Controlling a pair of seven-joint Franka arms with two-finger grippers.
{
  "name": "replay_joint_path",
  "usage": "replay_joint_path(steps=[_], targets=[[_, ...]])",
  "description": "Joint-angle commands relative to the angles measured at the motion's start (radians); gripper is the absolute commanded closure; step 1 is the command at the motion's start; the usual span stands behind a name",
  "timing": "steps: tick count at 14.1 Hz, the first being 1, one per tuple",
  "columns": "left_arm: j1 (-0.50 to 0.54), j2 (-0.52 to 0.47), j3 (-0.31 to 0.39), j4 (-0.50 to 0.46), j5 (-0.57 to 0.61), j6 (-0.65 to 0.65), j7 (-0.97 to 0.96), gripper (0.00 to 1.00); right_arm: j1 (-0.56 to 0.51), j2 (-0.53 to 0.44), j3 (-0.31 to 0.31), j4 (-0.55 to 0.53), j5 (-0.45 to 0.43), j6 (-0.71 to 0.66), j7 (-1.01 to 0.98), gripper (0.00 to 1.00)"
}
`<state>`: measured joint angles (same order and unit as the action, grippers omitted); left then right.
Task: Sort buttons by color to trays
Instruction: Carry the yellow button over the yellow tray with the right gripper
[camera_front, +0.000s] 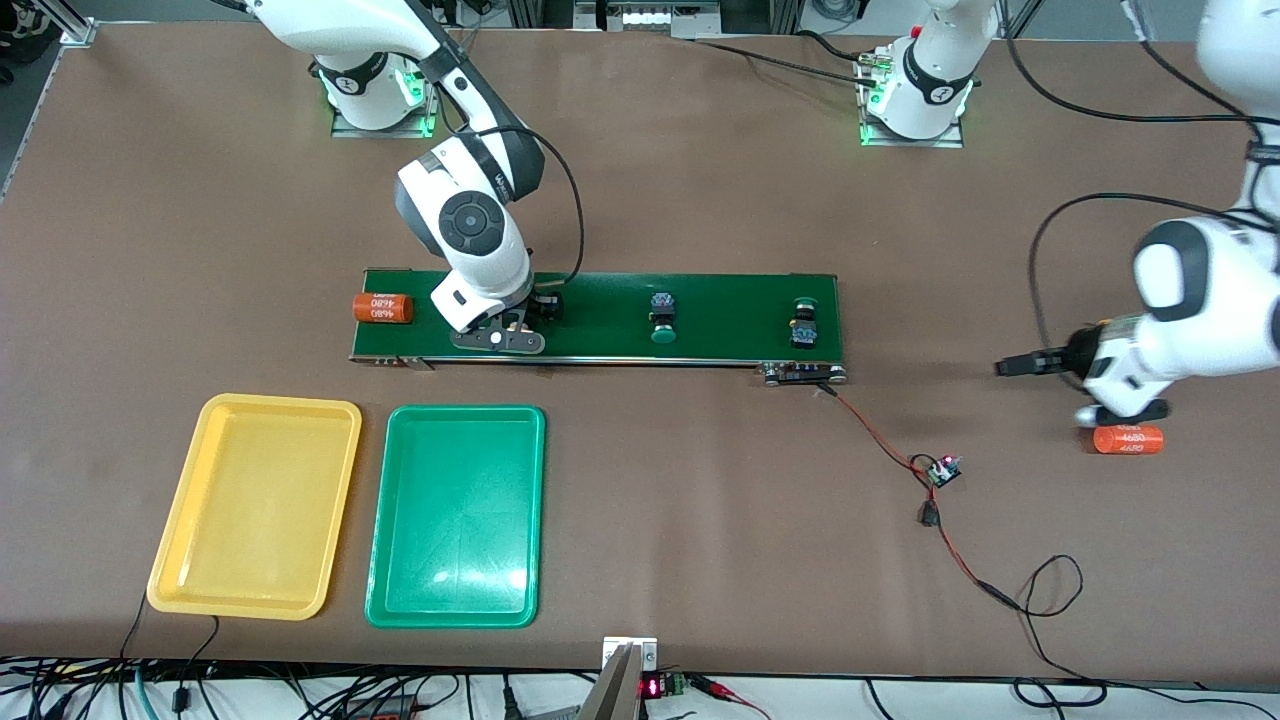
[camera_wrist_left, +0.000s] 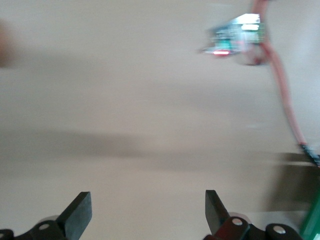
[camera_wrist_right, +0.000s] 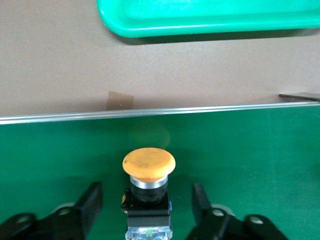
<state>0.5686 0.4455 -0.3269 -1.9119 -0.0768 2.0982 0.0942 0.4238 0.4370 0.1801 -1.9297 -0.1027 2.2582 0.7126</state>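
Lying btwn right end effector (camera_wrist_right: 145, 202) fingers: orange-capped, black-bodied button (camera_wrist_right: 148, 164).

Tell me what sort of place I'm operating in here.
Most likely a robotics lab test bench, not a working factory line: a short conveyor belt sits on a brown table with loose wiring running to a bare circuit board, and aluminium framing lines the table's edge by the arm bases.
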Motion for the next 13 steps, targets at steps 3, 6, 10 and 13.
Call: replay_joint_path(steps=[3,6,10,13], targets=[[0.111,0.090,-0.020,0.063,0.044,-0.017,0.101,0.00,-0.020,0.008,-0.004,0.021,-0.014,-0.020,-0.027,0.69],[0.112,0.090,-0.020,0.085,0.121,-0.018,0.130,0.00,-0.030,0.006,-0.004,0.021,-0.014,-0.022,-0.036,0.80],[0.111,0.091,-0.020,0.116,0.208,-0.017,0.225,0.00,-0.026,-0.033,-0.043,0.061,-0.003,-0.136,-0.137,0.80],[0.084,0.110,-0.021,0.163,0.336,-0.017,0.249,0.00,-0.040,-0.113,-0.077,0.075,-0.002,-0.224,-0.249,0.80]])
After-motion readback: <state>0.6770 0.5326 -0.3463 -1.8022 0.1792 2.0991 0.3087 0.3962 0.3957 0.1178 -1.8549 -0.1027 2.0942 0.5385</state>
